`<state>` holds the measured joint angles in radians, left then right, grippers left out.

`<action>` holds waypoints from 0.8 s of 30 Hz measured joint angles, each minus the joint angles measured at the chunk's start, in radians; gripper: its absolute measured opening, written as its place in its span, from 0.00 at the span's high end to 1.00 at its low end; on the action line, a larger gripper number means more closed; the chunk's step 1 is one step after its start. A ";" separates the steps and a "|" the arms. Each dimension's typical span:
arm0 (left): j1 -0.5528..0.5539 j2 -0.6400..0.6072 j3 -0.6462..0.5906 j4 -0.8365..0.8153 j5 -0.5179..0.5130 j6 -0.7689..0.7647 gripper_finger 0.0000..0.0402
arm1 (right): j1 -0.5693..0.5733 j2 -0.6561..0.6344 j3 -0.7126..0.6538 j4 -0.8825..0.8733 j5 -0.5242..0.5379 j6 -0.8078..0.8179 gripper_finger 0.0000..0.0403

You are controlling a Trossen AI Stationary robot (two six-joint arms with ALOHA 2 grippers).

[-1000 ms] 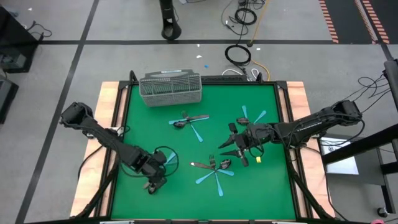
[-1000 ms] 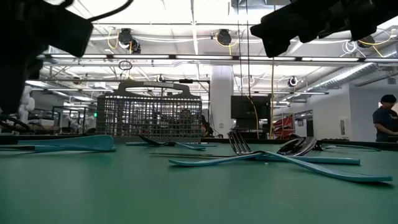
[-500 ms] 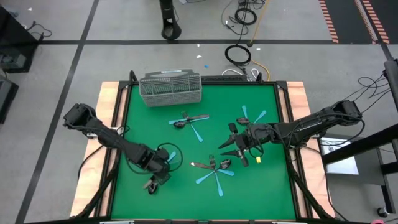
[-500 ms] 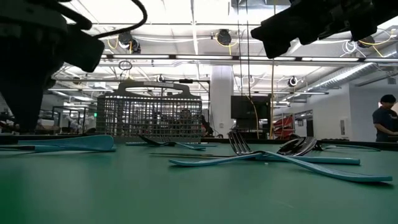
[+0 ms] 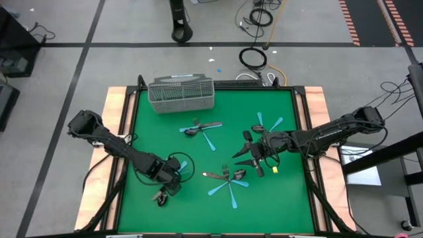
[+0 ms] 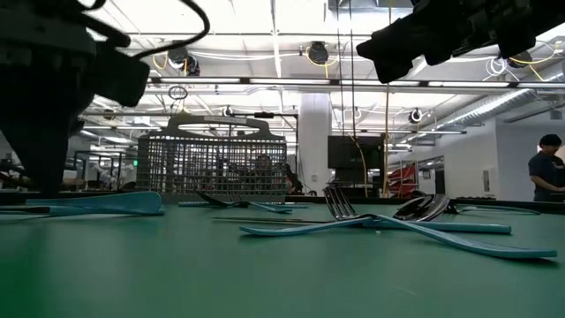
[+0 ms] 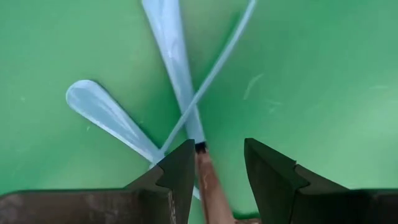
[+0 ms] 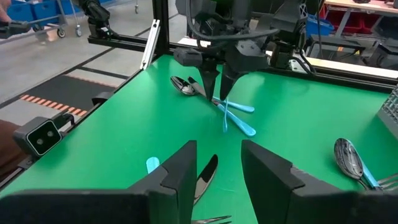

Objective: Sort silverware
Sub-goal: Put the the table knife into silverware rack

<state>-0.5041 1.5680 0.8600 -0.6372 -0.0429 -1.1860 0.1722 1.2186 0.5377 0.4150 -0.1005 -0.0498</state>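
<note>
Near the table's left front, three pieces of silverware lie crossed, light blue handles point(image 5: 179, 166) toward the far side and metal heads point(image 5: 159, 198) toward the near edge. My left gripper point(image 5: 169, 182) points down over them, open. Its fingers point(image 7: 181, 163) stand either side of one piece's neck point(image 7: 200, 151), where blue handle meets metal shank; I see no touch. My right gripper point(image 5: 248, 154) hovers open over the table's right middle with nothing between its fingers point(image 8: 186, 163). A dark knife point(image 8: 206, 173) lies on the mat below it.
A grey wire-mesh basket point(image 5: 182, 92) stands at the far edge, left of centre. More silverware lies scattered: a crossed cluster at mid-table, blue handles point(image 5: 268, 122) at the right rear, a crossed cluster point(image 5: 229, 179) near the front. A person point(image 6: 547, 168) stands beyond the table.
My left gripper has sunk toward the crossed pieces at the near left and has shifted a little toward the table's right. The silverware lies as before.
</note>
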 joint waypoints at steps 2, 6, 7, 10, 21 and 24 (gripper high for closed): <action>0.000 0.032 0.000 -0.001 0.004 0.014 0.65 | 0.000 0.000 0.000 0.000 0.000 0.000 0.71; 0.000 0.088 0.004 0.000 0.032 0.024 0.65 | 0.000 0.000 0.000 -0.001 0.000 0.000 0.71; 0.001 0.097 0.004 0.001 0.035 0.025 0.65 | 0.000 0.000 0.000 -0.001 0.000 0.000 0.71; 0.000 0.108 0.005 -0.003 0.035 0.027 0.65 | 0.000 0.000 0.000 -0.004 0.000 0.000 0.71; 0.002 0.111 0.003 -0.009 0.041 0.114 0.92 | 0.000 0.000 0.000 -0.003 -0.001 0.001 0.71; 0.004 0.110 0.003 -0.009 0.042 0.124 0.94 | 0.000 0.000 0.000 -0.003 -0.001 0.002 0.71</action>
<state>-0.4999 1.6782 0.8635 -0.6464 -0.0006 -1.0616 0.1722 1.2186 0.5373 0.4118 -0.1013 -0.0477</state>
